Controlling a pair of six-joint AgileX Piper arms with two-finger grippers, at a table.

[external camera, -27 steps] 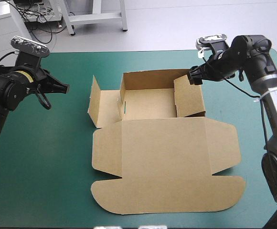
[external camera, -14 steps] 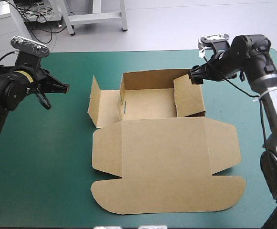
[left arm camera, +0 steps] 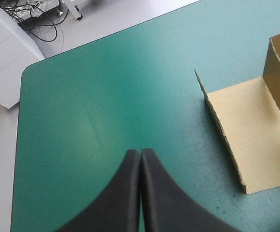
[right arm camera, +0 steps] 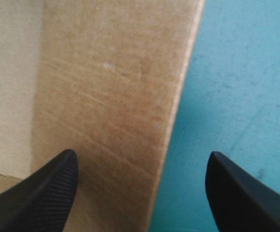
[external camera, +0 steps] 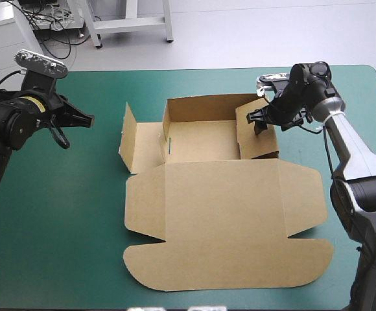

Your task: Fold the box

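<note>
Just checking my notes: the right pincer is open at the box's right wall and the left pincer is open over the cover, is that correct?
Not quite: the left pincer is shut over the teal-green cover, as the left wrist view shows. The right pincer is open at the right wall of the box.

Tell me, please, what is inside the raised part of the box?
The box shows only its bare brown floor inside, no loose item. The open right gripper straddles the right wall, one finger on the inner side. That wall hides the floor at its foot.
</note>
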